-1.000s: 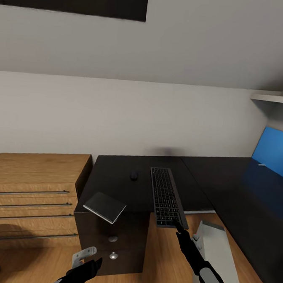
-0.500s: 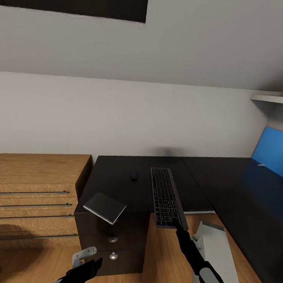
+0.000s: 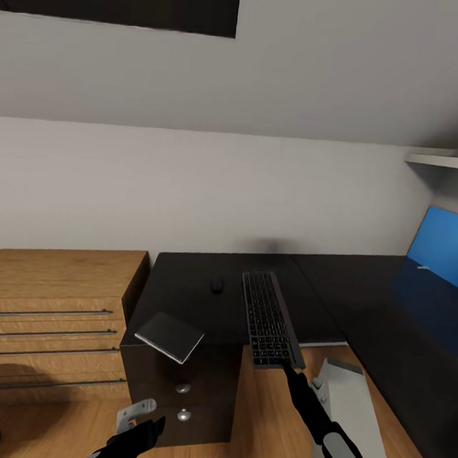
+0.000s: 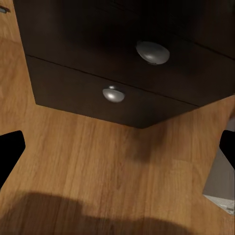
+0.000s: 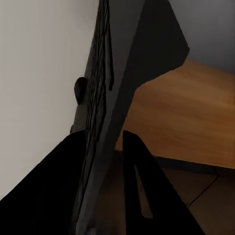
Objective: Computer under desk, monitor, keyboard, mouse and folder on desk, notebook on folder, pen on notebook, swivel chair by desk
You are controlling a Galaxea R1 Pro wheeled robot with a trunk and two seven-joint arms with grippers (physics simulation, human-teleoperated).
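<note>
The keyboard (image 3: 270, 319) lies lengthwise on the dark worktop (image 3: 184, 287), its near end reaching past the worktop's front edge. The right tool (image 3: 288, 367) is closed on that near end; in the right wrist view the two black fingers (image 5: 134, 166) sit on either side of the keyboard (image 5: 105, 112), one above and one below its thin slab. Just beside the keyboard's far half, toward the left, the small dark mouse (image 3: 217, 285) rests on the worktop, apart from the keys. Nearer the front left corner a flat grey notebook (image 3: 170, 335) lies askew, one corner hanging over the edge above the drawer unit (image 3: 190, 390), which carries two round silver knobs (image 4: 113, 94). The left tool (image 3: 136, 431) hangs low in front of those drawers with its fingers spread wide and nothing between them; the left wrist view shows its black fingertips (image 4: 10, 152) at the frame's sides over the wooden floor (image 4: 107, 161). A pale grey computer (image 3: 344, 394) case stands on the floor by the right arm. A blue monitor (image 3: 450, 248) sits at the far right on the worktop, and a wooden dresser (image 3: 45, 312) stands to the left
</note>
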